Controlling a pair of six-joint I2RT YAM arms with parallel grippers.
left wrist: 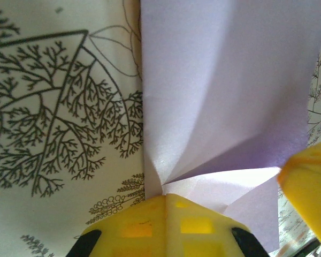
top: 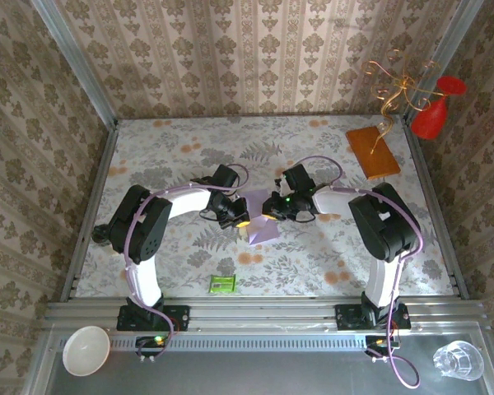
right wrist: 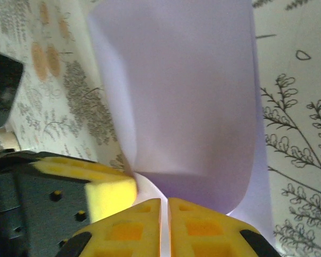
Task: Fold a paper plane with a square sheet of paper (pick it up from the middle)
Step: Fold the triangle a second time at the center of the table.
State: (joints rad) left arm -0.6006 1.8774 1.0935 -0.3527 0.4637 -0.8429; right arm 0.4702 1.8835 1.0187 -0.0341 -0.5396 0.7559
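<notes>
The pale lavender sheet of paper (top: 259, 220) is held just above the middle of the table between both grippers, bent over on itself with a few creases. My left gripper (top: 240, 220) is shut on its left edge. In the left wrist view the yellow jaws (left wrist: 165, 197) meet where folds of the sheet (left wrist: 224, 80) converge. My right gripper (top: 268, 212) pinches the right side. In the right wrist view its jaws (right wrist: 165, 202) close on a thin paper edge, and the sheet (right wrist: 187, 96) curves upward. A yellow pad of the left gripper (right wrist: 109, 193) sits close beside them.
An orange-brown board (top: 373, 151) lies at the back right beside a gold wire stand (top: 395, 86) and a red glass (top: 435, 111). A small green packet (top: 222, 284) lies near the front. A white bowl (top: 86, 350) and a clear glass (top: 459, 360) rest on the front rail.
</notes>
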